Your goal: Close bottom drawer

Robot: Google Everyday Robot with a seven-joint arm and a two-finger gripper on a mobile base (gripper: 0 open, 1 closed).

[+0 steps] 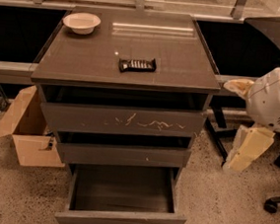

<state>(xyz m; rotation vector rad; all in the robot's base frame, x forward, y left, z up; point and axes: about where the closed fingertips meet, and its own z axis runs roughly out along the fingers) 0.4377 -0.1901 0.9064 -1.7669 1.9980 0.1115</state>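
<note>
The bottom drawer (120, 218) of the dark grey-brown cabinet is pulled far out, and its plain slim front sits low near the floor. Its inside (122, 189) is empty. Above it are the drawer with one small white speck (123, 154) and the tall-fronted drawer with white scratches (124, 120), both slightly out. My arm's white rounded body (277, 100) is to the right of the cabinet. My gripper (245, 150), a cream-coloured part, hangs below it, beside the cabinet's right side at middle-drawer height and apart from the drawers.
A white bowl (81, 22) and a dark snack bar (137, 64) lie on the cabinet top (175, 53). An open cardboard box (26, 133) stands on the floor at the left. An office chair base (275, 201) and a table leg (219, 136) are at the right.
</note>
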